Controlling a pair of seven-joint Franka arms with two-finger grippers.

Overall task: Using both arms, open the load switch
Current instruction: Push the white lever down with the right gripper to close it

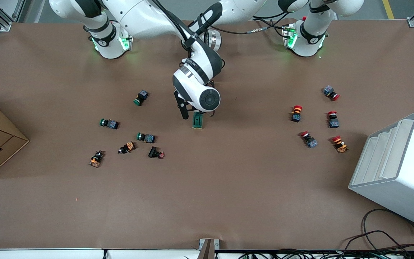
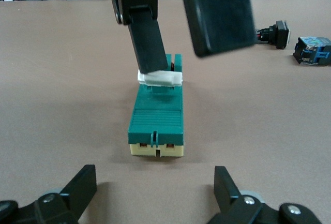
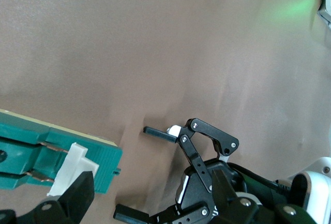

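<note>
Right tool point(image 2: 189, 61): over the tab end of the load switch point(image 1: 197, 121), jaws apart, gripping nothing; one finger point(image 2: 150, 43) touching the white tab point(image 2: 160, 78), probably to lever it open.
Left tool point(image 2: 155, 175): low at the cream end, jaws spread wide and empty, likely placed to brace the body.
Load switch: flat on the brown surface point(image 1: 228, 187), mid-way between green buttons point(image 1: 146, 137) and red buttons point(image 1: 296, 113).
</note>
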